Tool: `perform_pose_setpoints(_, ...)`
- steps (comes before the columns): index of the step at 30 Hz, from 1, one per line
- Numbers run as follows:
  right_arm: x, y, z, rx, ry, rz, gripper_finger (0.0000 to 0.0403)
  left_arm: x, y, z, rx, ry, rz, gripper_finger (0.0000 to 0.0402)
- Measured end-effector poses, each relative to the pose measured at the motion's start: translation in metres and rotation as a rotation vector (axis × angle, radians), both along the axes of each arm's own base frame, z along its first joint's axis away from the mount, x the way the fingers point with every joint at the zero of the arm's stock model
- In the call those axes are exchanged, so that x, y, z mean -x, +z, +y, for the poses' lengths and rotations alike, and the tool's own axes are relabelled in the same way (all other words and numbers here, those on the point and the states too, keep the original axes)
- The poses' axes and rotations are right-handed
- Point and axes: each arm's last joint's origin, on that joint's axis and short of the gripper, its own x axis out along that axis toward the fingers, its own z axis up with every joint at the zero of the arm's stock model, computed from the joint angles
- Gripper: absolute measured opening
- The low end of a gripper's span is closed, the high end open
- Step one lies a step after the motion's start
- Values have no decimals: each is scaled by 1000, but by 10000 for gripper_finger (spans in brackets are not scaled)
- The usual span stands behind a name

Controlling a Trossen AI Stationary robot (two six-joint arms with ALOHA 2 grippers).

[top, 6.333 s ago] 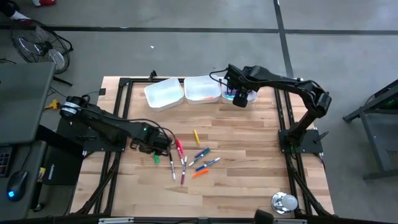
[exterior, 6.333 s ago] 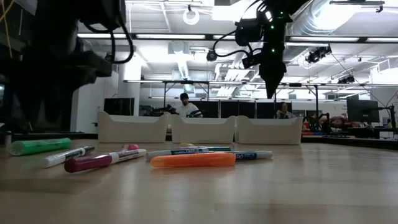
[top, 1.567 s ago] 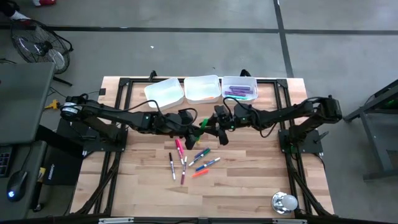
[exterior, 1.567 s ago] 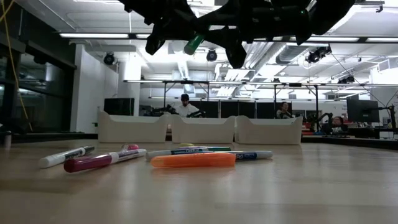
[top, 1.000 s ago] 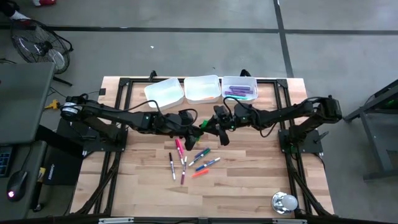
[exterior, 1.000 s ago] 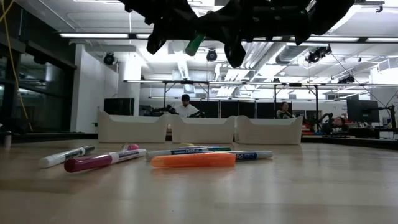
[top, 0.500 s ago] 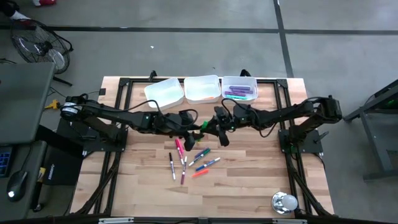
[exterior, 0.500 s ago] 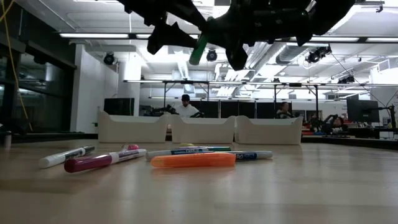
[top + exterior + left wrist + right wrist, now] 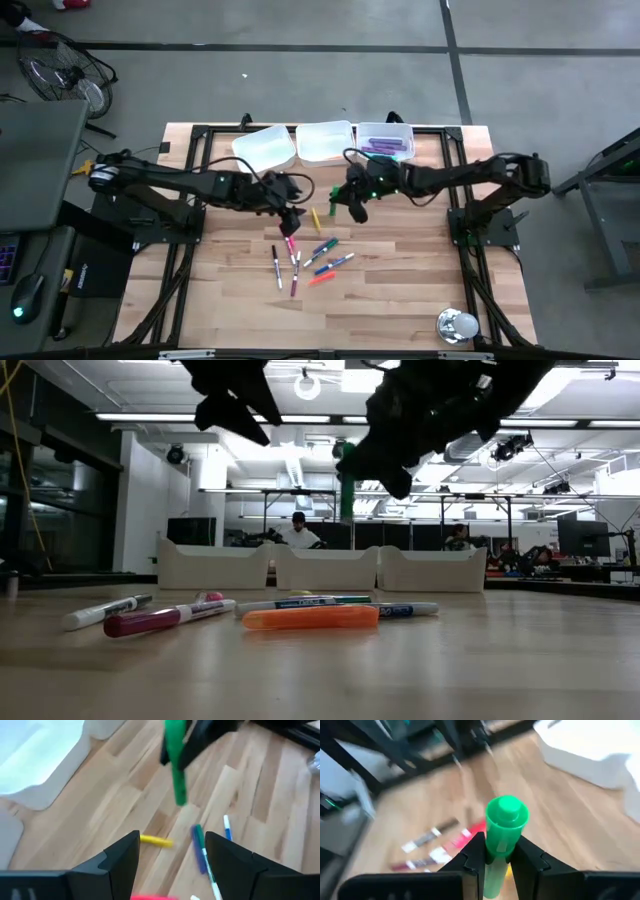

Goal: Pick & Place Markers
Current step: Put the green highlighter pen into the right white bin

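Note:
A green marker (image 9: 346, 485) hangs in the air over the table's middle, with my right gripper (image 9: 502, 852) shut on it. My left gripper (image 9: 172, 852) stands open a little to its left, nothing between its fingers; in the high view the left gripper (image 9: 293, 213) is beside the right gripper (image 9: 347, 203). Several more markers (image 9: 310, 255) lie flat on the wooden table, a yellow one (image 9: 316, 218) nearest the grippers. Purple markers lie in the far right tray (image 9: 386, 143). My right gripper pinches the green marker's barrel (image 9: 499, 845) between its two fingers, near the marker's upper end (image 9: 175, 735). The marker hangs roughly upright below the fingers, its lower end (image 9: 346, 515) free and well clear of the table.
Three white trays stand in a row at the far edge: left (image 9: 265, 150), middle (image 9: 325, 142), right. A shiny round object (image 9: 458, 325) sits at the near right corner. Black frame rails (image 9: 190, 200) run along the table's sides. A person (image 9: 297, 530) sits in the room beyond.
My left gripper has opened, let go of the green marker and drawn back toward the table's left edge. My right gripper keeps the marker and has tipped; the marker, tilted between both grippers before, now hangs upright below the right one.

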Motion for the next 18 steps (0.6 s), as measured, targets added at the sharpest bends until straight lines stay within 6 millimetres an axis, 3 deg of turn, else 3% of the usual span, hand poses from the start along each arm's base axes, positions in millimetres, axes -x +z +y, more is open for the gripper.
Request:
perform_pose_setpoints(6, -1, 31, -27, 184, 7, 226, 58, 7, -5, 1, -4, 9, 89, 223)
perform_pose_setpoints(12, 15, 66, -66, 368, -87, 446, 58, 14, -10, 1, 5, 28, 173, 223)
perform_pose_setpoints(18, 40, 75, -106, 410, -194, 569, 58, 15, -11, 2, -15, 19, 194, 223)
